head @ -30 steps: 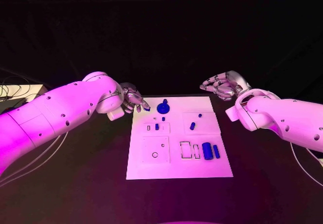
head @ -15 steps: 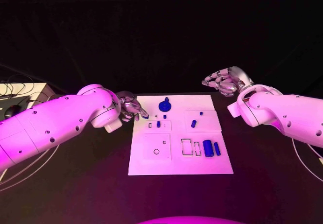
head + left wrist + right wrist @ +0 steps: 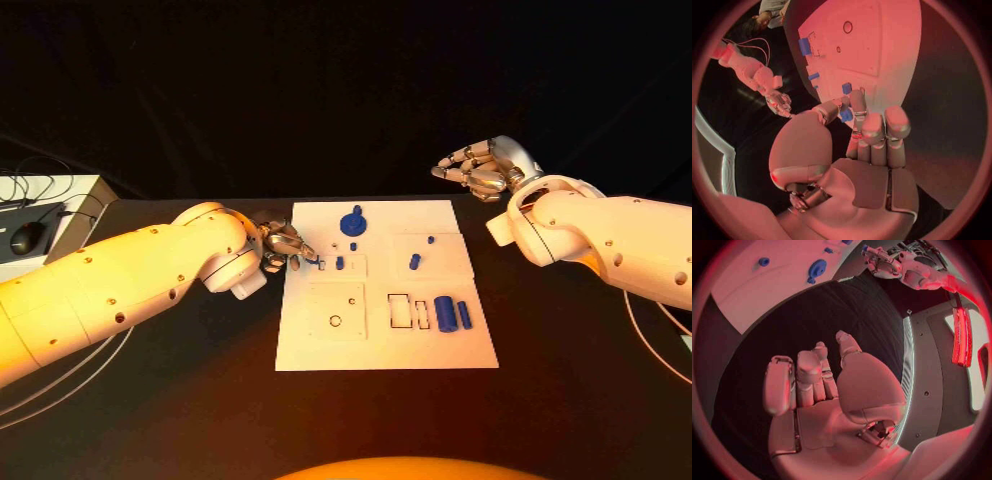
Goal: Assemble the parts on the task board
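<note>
The white task board (image 3: 382, 345) lies in the middle of the black table. On it are a round blue part (image 3: 352, 223) at the far end, small blue parts (image 3: 339, 263) (image 3: 414, 262) in the middle, and two longer blue parts (image 3: 446, 313) beside rectangular slots. My left hand (image 3: 284, 245) hovers at the board's left edge. It pinches a small blue part (image 3: 846, 115) between thumb and a finger. My right hand (image 3: 483, 168) is raised beyond the board's far right corner. It holds nothing, and its fingers (image 3: 811, 375) are loosely bent.
A white box (image 3: 58, 205) with a mouse and cables sits at the table's far left. Bare black table (image 3: 173, 400) surrounds the board. A round hole (image 3: 335, 322) marks the board's near left plate.
My left hand has come nearer along the board's left edge, still pinching the small blue part. My right hand has lifted slightly.
</note>
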You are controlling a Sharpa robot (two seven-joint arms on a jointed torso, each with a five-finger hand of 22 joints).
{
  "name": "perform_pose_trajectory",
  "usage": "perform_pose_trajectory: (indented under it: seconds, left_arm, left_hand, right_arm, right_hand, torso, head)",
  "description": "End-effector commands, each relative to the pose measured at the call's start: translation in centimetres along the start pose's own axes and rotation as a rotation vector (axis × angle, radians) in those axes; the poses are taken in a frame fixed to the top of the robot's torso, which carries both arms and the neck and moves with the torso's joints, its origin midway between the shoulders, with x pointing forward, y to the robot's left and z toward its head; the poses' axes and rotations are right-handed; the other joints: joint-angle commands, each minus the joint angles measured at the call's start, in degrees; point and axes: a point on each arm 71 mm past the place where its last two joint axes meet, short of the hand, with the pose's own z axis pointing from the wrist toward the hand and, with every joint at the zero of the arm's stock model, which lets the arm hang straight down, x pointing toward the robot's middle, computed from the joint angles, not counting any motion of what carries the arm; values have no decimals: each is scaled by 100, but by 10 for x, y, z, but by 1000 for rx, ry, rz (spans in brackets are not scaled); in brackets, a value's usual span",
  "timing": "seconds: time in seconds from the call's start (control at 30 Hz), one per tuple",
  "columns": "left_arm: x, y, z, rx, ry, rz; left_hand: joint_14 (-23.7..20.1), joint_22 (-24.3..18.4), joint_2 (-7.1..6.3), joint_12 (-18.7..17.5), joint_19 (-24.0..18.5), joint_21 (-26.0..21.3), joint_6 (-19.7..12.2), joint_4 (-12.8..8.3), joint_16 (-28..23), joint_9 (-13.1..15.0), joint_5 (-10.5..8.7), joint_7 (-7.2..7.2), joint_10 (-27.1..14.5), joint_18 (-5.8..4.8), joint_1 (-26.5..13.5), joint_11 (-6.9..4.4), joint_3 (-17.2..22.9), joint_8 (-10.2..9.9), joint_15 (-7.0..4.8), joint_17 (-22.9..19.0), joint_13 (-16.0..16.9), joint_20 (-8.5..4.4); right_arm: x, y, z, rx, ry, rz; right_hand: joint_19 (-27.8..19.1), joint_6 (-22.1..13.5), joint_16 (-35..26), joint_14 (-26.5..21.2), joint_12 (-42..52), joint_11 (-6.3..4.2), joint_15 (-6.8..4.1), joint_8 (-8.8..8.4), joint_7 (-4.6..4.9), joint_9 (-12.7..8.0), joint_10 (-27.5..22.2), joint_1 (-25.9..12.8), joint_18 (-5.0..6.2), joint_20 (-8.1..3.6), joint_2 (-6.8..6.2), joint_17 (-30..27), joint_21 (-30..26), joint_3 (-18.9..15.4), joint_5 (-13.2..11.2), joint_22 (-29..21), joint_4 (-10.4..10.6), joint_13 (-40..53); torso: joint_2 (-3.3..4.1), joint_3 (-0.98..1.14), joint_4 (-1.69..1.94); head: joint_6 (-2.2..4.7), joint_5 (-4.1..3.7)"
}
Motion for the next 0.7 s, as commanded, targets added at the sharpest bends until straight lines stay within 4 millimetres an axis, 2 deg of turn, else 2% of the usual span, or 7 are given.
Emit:
perform_pose_trajectory:
  seconds: [0.03, 0.17, 0.4, 0.7]
  left_arm:
    - [1, -1, 3, -4, -25, -3]
    - [5, -2, 8, -17, -21, 2]
    - [9, -3, 13, -40, 3, 20]
    - [11, -3, 17, -63, 25, 52]
  left_hand:
    - [-6, -1, 80, -24, 15, 12, 358, 8, 14, 1928, 7, -336, 92, -95, 112, -38, -43, -21, -34, -33, -13, -6]
    - [-3, -6, 90, -20, 21, 5, 365, 20, 15, 1937, 6, -337, 96, -95, 125, -39, -74, -35, -35, -53, -23, -6]
    - [-1, -1, 105, -8, 29, 11, 412, 35, 35, 1958, 4, -358, 92, -101, 118, -47, -105, -20, -39, -46, -7, -9]
    - [-7, 8, 120, -5, 32, 19, 437, 30, 45, 1985, 10, -365, 83, -113, 111, -49, -121, -17, -41, -55, 29, -15]
  right_arm:
    - [1, 1, 0, -15, 5, -6]
    - [1, 1, 0, -15, 6, -5]
    - [1, 2, 0, -16, 7, -5]
    - [1, 1, 0, -15, 7, -5]
  right_hand:
    - [478, 49, -16, -6, 19, -38, -24, -20, 9, -9, -21, -34, 41, -37, 12, 7, 31, -14, 14, 1112, -14, -3]
    - [478, 49, -16, -6, 19, -38, -24, -20, 9, -9, -21, -34, 41, -37, 12, 7, 31, -14, 14, 1112, -14, -3]
    - [478, 49, -16, -6, 19, -38, -24, -20, 9, -9, -21, -34, 41, -37, 12, 7, 31, -14, 14, 1112, -14, -3]
    - [478, 49, -16, -6, 19, -38, -24, -20, 9, -9, -21, -34, 41, -37, 12, 7, 31, -14, 14, 1112, -14, -3]
  torso:
    - [8, -1, 2]
    - [13, -8, -2]
    - [18, -2, -9]
    - [13, -4, 2]
  head:
    - [4, -2]
    - [-1, -4]
    - [-4, -10]
    - [-21, -18]
